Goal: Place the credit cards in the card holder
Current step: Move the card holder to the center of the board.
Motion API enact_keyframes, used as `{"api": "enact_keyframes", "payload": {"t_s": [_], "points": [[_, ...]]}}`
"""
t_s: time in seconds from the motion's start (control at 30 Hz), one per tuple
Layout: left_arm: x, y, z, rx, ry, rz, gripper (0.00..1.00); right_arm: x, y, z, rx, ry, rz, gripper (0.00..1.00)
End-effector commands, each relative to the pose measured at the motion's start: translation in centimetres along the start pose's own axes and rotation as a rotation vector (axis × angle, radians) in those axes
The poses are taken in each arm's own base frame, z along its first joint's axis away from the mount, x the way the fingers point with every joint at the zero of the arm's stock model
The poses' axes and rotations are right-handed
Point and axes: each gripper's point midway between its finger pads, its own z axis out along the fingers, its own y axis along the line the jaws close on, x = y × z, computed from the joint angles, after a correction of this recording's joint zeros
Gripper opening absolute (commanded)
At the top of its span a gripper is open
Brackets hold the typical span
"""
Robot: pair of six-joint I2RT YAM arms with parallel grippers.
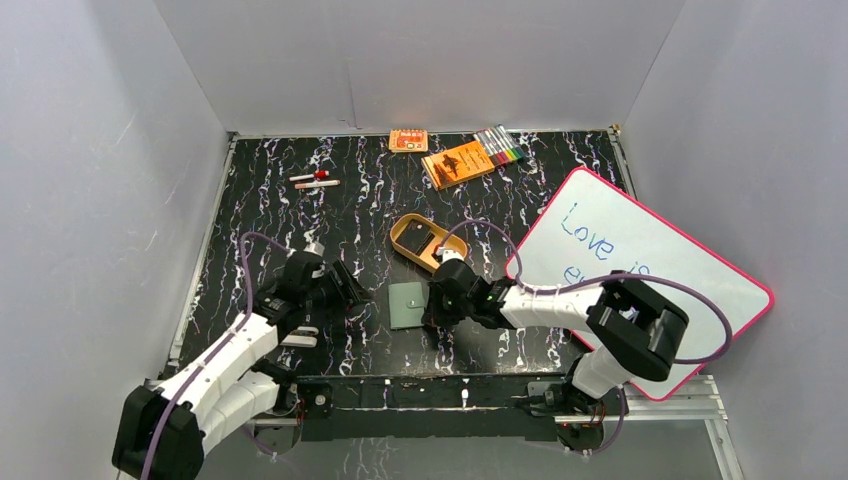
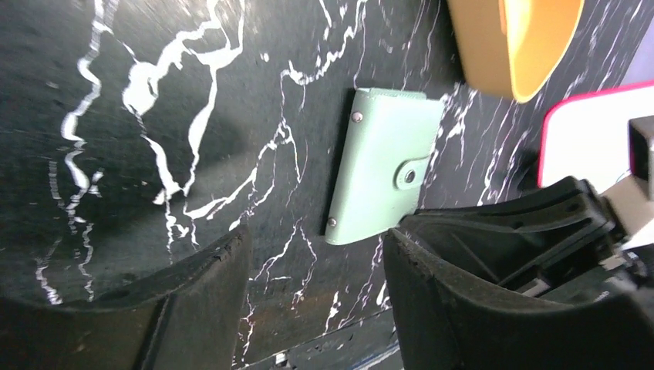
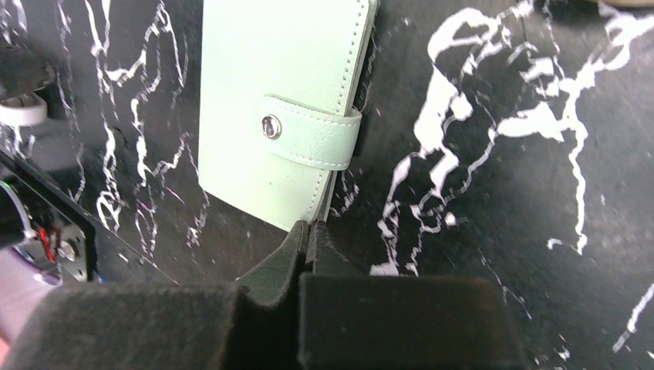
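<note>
The sage-green card holder [image 1: 405, 305] lies closed and snapped flat on the black marbled table, between my two grippers. It also shows in the left wrist view [image 2: 378, 162] and the right wrist view [image 3: 270, 62]. My left gripper [image 1: 345, 285] [image 2: 316, 235] is open and empty, just left of the holder. My right gripper [image 1: 432, 305] [image 3: 308, 225] is shut, with its tips touching the holder's near right corner. A dark grey flat thing, likely the credit cards [image 1: 422, 240], lies inside the tan tray.
The tan oval tray [image 1: 400, 232] [image 2: 517, 46] sits just behind the holder. A pink-framed whiteboard [image 1: 640, 270] [image 2: 594, 131] covers the right side. An orange booklet [image 1: 458, 163], markers [image 1: 500, 145], a small orange box [image 1: 408, 140] and pens [image 1: 313, 180] lie at the back.
</note>
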Motion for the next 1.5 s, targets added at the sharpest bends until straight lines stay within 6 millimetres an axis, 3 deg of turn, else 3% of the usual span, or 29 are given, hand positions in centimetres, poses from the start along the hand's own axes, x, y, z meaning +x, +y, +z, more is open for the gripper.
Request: {"api": "enact_keyframes", "payload": {"t_s": [0.0, 0.27, 0.4, 0.73, 0.93, 1.13, 1.3, 1.47], "points": [[2.6, -2.0, 0.8, 0.116, 0.104, 0.032, 0.58, 1.0, -0.7, -1.2, 0.007, 0.027, -0.068, 0.00], [5.3, -3.0, 3.1, 0.100, 0.157, 0.098, 0.53, 1.1, -0.5, -0.7, 0.005, 0.039, -0.142, 0.00], [5.7, -2.8, 4.0, 0.107, 0.165, 0.093, 0.51, 1.4, -0.4, -0.6, 0.000, 0.043, -0.176, 0.00], [6.3, -3.1, 5.1, 0.119, 0.205, 0.111, 0.35, 1.5, -0.1, -0.6, 0.001, 0.038, -0.206, 0.01], [6.3, -3.3, 5.3, 0.125, 0.212, 0.126, 0.29, 0.6, 0.0, -1.6, 0.026, 0.020, -0.221, 0.17], [5.7, -4.1, 4.8, 0.154, 0.188, 0.144, 0.28, -1.4, 1.0, -3.7, 0.036, -0.039, -0.247, 0.34], [5.4, -5.2, 4.5, 0.199, 0.174, 0.152, 0.28, -2.8, 1.8, -5.2, 0.034, -0.076, -0.273, 0.37], [5.5, -5.6, 4.9, 0.219, 0.182, 0.140, 0.26, -3.8, 2.9, -5.0, 0.032, -0.112, -0.290, 0.37]]}}
